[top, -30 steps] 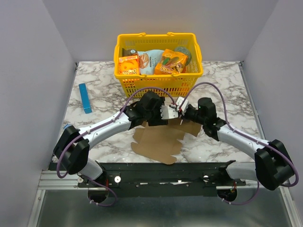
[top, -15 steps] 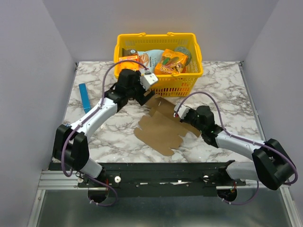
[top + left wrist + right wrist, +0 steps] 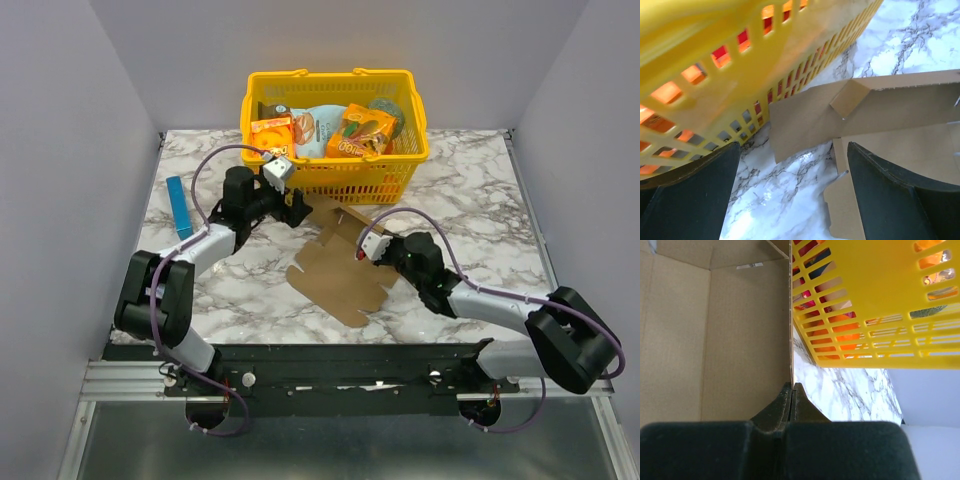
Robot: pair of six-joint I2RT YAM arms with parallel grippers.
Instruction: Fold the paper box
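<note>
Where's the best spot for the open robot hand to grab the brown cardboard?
Probably the loose flap of the paper box nearest the yellow basket, with the left gripper coming from the left. That flap's edge looks raised off the table and sticks out freely. The right gripper pinches an edge further right.

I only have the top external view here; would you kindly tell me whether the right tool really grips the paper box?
Observer: Yes; the right wrist view shows the right tool shut on the thin edge of the paper box.
Operator: Thank you. Does the left tool hold anything?
Observer: No; the left wrist view shows the left tool open, with bare marble table and a box flap below the gap.
Operator: And how near is the yellow basket?
Observer: Its slotted wall fills the frame just above one of that tool's fingers; contact cannot be judged.
</note>
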